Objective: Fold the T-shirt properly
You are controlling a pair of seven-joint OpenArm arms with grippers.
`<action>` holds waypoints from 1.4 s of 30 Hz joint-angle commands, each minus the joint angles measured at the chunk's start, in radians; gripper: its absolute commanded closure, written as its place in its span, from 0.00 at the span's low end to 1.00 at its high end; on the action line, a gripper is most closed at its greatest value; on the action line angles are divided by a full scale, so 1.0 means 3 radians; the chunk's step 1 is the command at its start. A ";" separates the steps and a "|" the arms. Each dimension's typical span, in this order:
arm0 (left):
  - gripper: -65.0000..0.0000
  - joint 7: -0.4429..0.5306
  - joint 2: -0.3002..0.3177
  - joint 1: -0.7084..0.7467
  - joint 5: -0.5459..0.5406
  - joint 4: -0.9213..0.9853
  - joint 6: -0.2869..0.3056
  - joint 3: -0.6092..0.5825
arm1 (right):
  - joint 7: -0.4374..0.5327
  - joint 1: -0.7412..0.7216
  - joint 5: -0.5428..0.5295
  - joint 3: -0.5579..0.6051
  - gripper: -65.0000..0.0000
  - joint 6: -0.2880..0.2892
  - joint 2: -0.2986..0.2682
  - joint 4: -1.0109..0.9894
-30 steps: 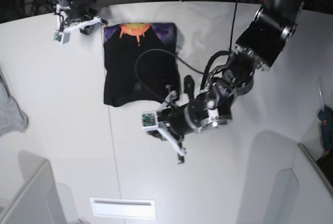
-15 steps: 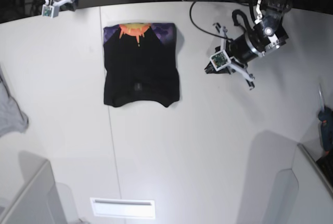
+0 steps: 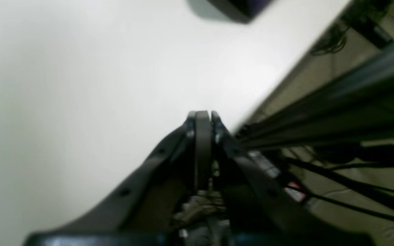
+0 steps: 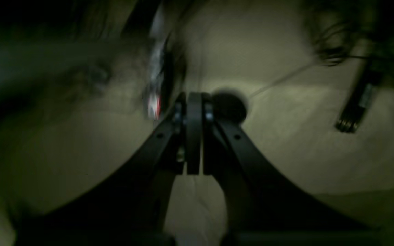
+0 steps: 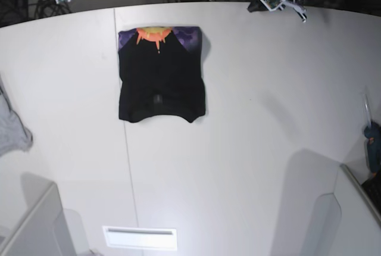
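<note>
While still drawing back past the far edge of the tabletop (image 5: 250,149), both arms look done or resetting. Left gripper (image 3: 202,118) clenched tight on nothing, hanging just off the far edge. Right gripper (image 4: 194,99) same deal, pinched closed and empty, out over the floor behind the far left corner.

T-shirt (image 5: 161,77) sitting folded into a neat-ish rectangle near the far edge, left of centre, sun print showing along its far side. Probably light, floppy and a bit slidey on that smooth top. Best grabbed at corners or along a folded edge, pinching all layers together, otherwise likely to unfold.

Light grey cloth (image 5: 12,131) bunched at the left edge, well apart. Teal thing (image 5: 373,149) at the right edge. Nothing blocking the shirt.
</note>
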State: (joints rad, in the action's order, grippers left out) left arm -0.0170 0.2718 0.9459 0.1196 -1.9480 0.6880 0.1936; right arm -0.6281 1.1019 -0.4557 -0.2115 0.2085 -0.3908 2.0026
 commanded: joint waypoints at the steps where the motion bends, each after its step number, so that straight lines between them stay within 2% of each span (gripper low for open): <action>1: 1.00 0.0121 0.0017 0.0149 -0.0048 0.0016 0.0034 -0.0019 | -0.0052 0.0017 0.0023 0.0109 1.00 0.0095 -0.0132 0.0033; 4: 1.00 0.0269 -0.0034 0.0333 -0.0043 0.0226 0.0034 -0.0029 | -0.0144 0.0017 0.0043 0.0447 1.00 0.0126 -0.0372 0.0022; 8: 1.00 0.0550 -0.0141 0.0476 -0.0012 0.0645 0.0034 -0.0029 | -0.0139 -0.0152 0.0054 0.0912 1.00 0.0126 -0.0546 -0.0228; 14: 1.00 0.0780 -0.0141 0.0328 -0.0007 0.1704 0.0034 -0.0315 | -0.0093 -0.0714 0.0054 0.1495 1.00 0.0126 -0.0546 -0.1175; 18: 1.00 0.1016 -0.0152 -0.0056 -0.0018 0.2645 0.0034 -0.0479 | 0.0347 -0.0888 0.0054 0.1761 1.00 0.0090 -0.0434 -0.1752; 21: 1.00 0.1235 -0.0157 -0.0435 -0.0028 0.3443 0.0026 -0.0607 | 0.0557 -0.1057 0.0054 0.1904 1.00 -0.0125 -0.0270 -0.2213; 22: 1.00 0.1312 -0.0162 -0.0573 -0.0028 0.3714 -0.0040 -0.0663 | 0.0613 -0.1118 0.0054 0.1945 1.00 -0.0181 -0.0224 -0.2392; 25: 1.00 0.1609 -0.0162 -0.1033 -0.0012 0.4650 -0.0363 -0.0945 | 0.0874 -0.1318 0.0054 0.2099 1.00 -0.0232 -0.0040 -0.2975; 30: 1.00 0.2125 -0.0167 -0.1821 -0.0038 0.6199 -0.0971 -0.1522 | 0.1651 -0.1671 0.0054 0.2319 1.00 -0.0232 0.0359 -0.4243; 32: 1.00 0.2146 -0.0167 -0.2010 -0.0043 0.6394 -0.1094 -0.1640 | 0.2071 -0.1865 0.0054 0.2416 1.00 -0.0232 0.0533 -0.4816; 34: 1.00 0.1982 -0.0167 -0.2127 -0.0043 0.6378 -0.1186 -0.1625 | 0.2562 -0.2100 0.0043 0.2426 1.00 -0.0232 0.0732 -0.5486; 38: 1.00 0.1701 -0.0167 -0.2296 -0.0043 0.6378 -0.1232 -0.1589 | 0.3426 -0.2458 0.0028 0.2339 1.00 -0.0232 0.1050 -0.6427; 42: 1.00 0.1614 -0.0167 -0.2312 -0.0012 0.6296 -0.1237 -0.1599 | 0.3544 -0.2566 0.0023 0.2329 1.00 -0.0237 0.1106 -0.6519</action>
State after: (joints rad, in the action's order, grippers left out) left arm 0.4660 0.2104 0.2352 0.1081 -0.0616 0.3134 -0.2832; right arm 0.4377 0.3077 -0.4473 0.4904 0.1352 -0.0479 0.0540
